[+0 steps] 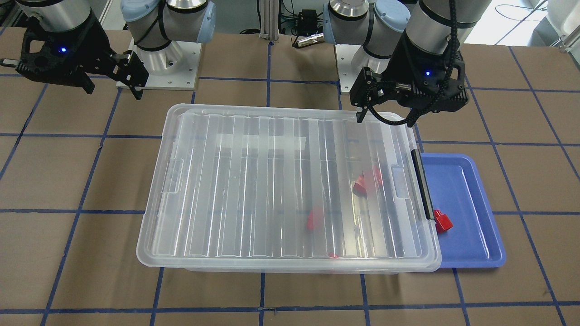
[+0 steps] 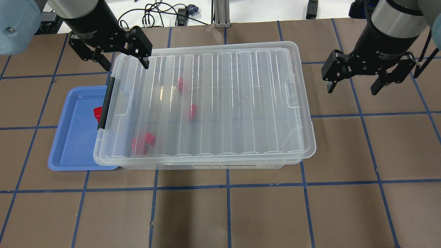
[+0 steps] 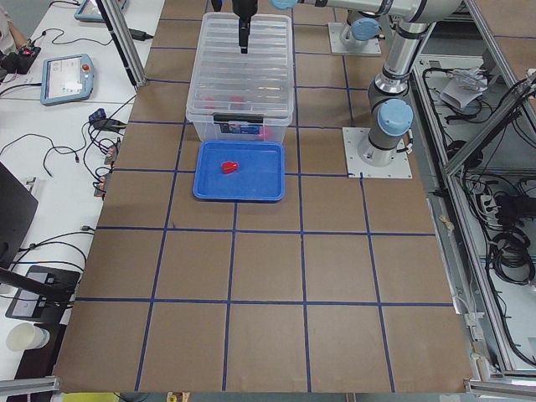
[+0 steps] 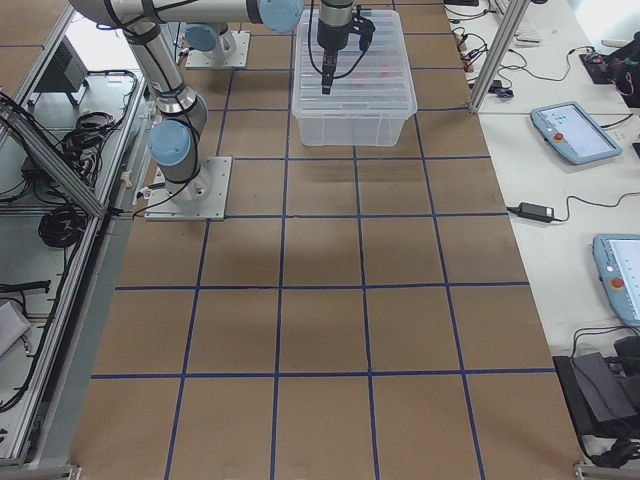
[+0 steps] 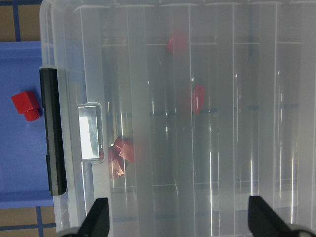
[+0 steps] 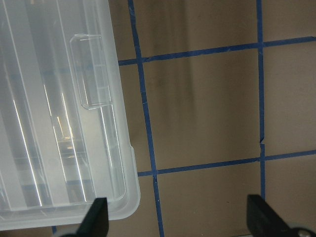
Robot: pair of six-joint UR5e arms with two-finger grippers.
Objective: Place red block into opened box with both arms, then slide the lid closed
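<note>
Overhead exterior — right jaws (spread) hang beyond the box point(image 2: 241, 166) edge.

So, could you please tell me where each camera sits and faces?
Front-facing: across the table, looking back steeply; left claw, right claw.
Overhead: behind the shoulders, looking forward, down; both claws.
Exterior left: left table end; left arm near.
Exterior right: right end; right arm near.
Left wrist: down onto the box; fingertips.
Right wrist: box corner, table; fingertips.
Front, overhead share the unboxed red block.

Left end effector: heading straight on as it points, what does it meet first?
Probably the clear lid, near the black clip bar; the open left end effector points down over it.
</note>
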